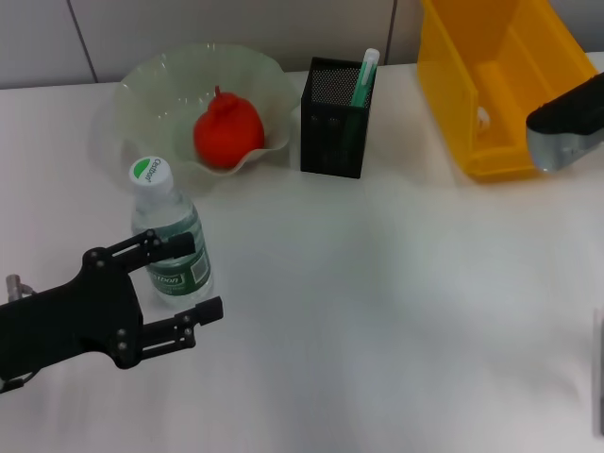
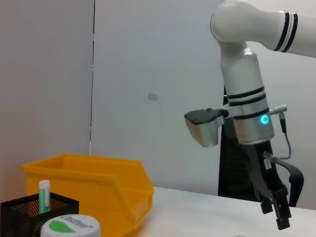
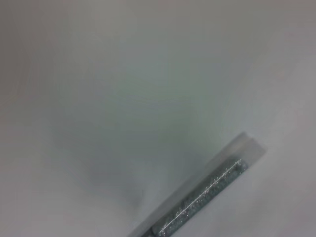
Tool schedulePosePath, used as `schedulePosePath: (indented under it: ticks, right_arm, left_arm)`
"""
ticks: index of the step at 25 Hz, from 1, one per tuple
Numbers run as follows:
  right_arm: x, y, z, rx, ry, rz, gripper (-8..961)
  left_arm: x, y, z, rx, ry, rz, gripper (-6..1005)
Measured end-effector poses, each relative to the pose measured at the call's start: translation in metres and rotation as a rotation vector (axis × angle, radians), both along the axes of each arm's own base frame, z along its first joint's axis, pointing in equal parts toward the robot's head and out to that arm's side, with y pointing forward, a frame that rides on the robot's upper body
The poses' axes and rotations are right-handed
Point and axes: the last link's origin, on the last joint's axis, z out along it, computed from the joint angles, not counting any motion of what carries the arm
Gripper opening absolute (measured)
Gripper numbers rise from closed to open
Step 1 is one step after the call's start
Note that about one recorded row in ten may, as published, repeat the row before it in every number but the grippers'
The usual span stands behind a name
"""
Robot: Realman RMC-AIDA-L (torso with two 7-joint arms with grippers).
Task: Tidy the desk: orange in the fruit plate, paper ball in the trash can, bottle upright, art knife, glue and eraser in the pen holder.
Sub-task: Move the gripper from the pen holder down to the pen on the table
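The left tool (image 1: 189, 278) sat low at the robot's near left over the bench (image 1: 396, 311), its two black fingers spread wide with nothing between them. The bottle (image 1: 170, 236) stood upright just beside those fingertips, cap up, its long axis vertical; the upper finger overlapped its label in the head view, so whether it touched the bottle could not be told. The open gap faced right, past the bottle, but by my judgement the left arm was much the nearer one for anything that still concerned the bottle.

Farther out, the orange (image 1: 226, 130) lay in the fruit plate (image 1: 142, 94) at the back left. Just beside the plate stood the pen holder (image 1: 332, 132), a green-and-white stick (image 1: 364, 75) poking out of it. The trash can (image 1: 500, 85) sat at the back right.

The right tool (image 2: 276, 210) hung above the bench near the trash can, seen from the left wrist camera; it was open. No eraser or paper ball could be made out on the bench.
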Motion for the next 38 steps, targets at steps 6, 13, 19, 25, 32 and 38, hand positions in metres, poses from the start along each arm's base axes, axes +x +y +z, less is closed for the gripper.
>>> schedulePosePath:
  ticks: [6, 13, 19, 25, 32, 38]
  right_arm:
    - [0.009, -0.002, -0.003, -0.013, -0.027, -0.002, 700]
    - [0.019, -0.002, -0.005, -0.008, -0.039, 0.002, 700]
    - [0.025, 0.0, -0.009, -0.003, -0.049, 0.022, 699]
    - [0.026, 0.003, -0.013, 0.007, -0.045, 0.044, 699]
    - [0.027, 0.001, -0.02, -0.011, -0.074, 0.06, 698]
    - [0.024, 0.003, -0.025, -0.015, -0.072, 0.074, 697]
  left_arm:
    - [-0.001, -0.002, 0.0, -0.001, -0.003, 0.008, 785]
    - [-0.005, -0.004, 0.002, 0.007, -0.015, 0.034, 785]
    - [-0.005, -0.004, 0.002, 0.002, -0.019, 0.041, 785]
    - [-0.004, -0.003, 0.002, 0.004, -0.027, 0.045, 785]
    - [-0.003, -0.002, 0.003, 0.0, -0.031, 0.047, 785]
    - [-0.002, -0.001, 0.003, -0.001, -0.031, 0.047, 785]
